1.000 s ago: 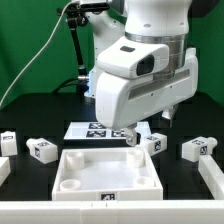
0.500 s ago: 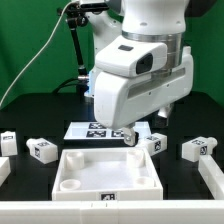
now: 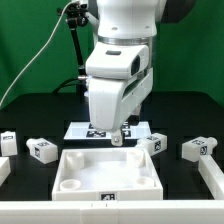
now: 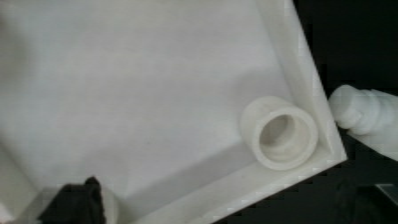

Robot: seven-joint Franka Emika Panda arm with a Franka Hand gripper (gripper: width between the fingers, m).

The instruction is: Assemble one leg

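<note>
Arm: we see the arm (image 3: pixel 120 75) standing over the middle of the bench (image 3: pixel 30 118), with the fingers (image 3: pixel 118 139) low above the far rim of the white panel (image 3: pixel 112 170).
Fingers: they are spread. The wrist view gives us only one dark tip (image 4: pixel 71 200) over the panel (image 4: pixel 143 90).
Leg: the leg (image 3: pixel 154 144) lies on the bench just beside the panel's far corner, on the exterior view's right of the fingers and apart from them.
Socket: we see a round socket (image 4: pixel 285 130) in the panel's corner.
Marker board: the marker board (image 3: pixel 95 129) lies flat behind the panel.
Others: the left block (image 3: pixel 42 150) and the right block (image 3: pixel 198 149) lie well apart.
</note>
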